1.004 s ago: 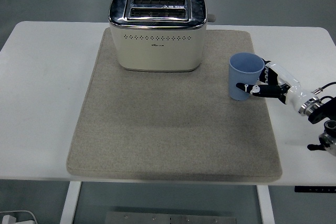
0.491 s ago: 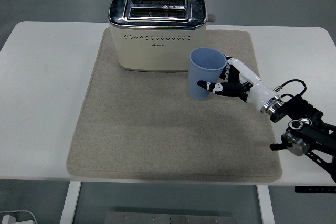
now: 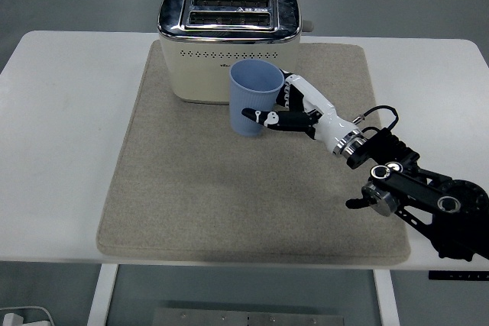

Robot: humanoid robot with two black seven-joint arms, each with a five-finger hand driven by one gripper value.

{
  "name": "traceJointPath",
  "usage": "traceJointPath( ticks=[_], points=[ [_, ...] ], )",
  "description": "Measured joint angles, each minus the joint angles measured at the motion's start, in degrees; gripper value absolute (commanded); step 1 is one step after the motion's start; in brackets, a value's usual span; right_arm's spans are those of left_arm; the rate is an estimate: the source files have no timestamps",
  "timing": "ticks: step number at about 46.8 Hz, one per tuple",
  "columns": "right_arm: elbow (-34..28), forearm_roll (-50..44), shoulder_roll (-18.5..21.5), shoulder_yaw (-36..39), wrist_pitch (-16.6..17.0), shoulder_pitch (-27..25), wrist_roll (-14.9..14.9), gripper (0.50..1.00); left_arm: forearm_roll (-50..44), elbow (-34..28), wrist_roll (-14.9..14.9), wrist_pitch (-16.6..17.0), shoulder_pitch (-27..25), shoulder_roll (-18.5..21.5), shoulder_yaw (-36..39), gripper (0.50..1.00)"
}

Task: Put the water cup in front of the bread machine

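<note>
Water cup (image 3: pixel 255 97) pinched by right robot hand (image 3: pixel 294 112), arm outstretched, seemingly just before bread machine (image 3: pixel 228 43)

The right arm (image 3: pixel 405 192) reaches in from the lower right, its hand (image 3: pixel 294 112) seemingly closed in a grasp.

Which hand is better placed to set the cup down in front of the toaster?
Right. The right hand already grips the blue cup, upright over the mat just before the toaster. No left arm shows in the head view.
</note>
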Motion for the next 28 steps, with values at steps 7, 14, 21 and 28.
traceJointPath(
  ticks=[7,14,21,28],
  points=[
    [-1.0,0.0,1.6,0.0,0.0,0.9,0.0,0.500,0.0,0.0,0.0,0.0,0.0,0.0,0.0,1.000],
    [-3.2,0.0,4.0,0.1,-0.1,1.3,0.1,0.500,0.0,0.0,0.0,0.0,0.0,0.0,0.0,1.000],
    [-5.1,-0.1,6.5,0.1,-0.1,1.4,0.2,0.500,0.0,0.0,0.0,0.0,0.0,0.0,0.0,1.000],
    [-8.4,-1.3,9.1,0.0,0.0,1.7,0.5,0.500,0.0,0.0,0.0,0.0,0.0,0.0,0.0,1.000]
  ],
)
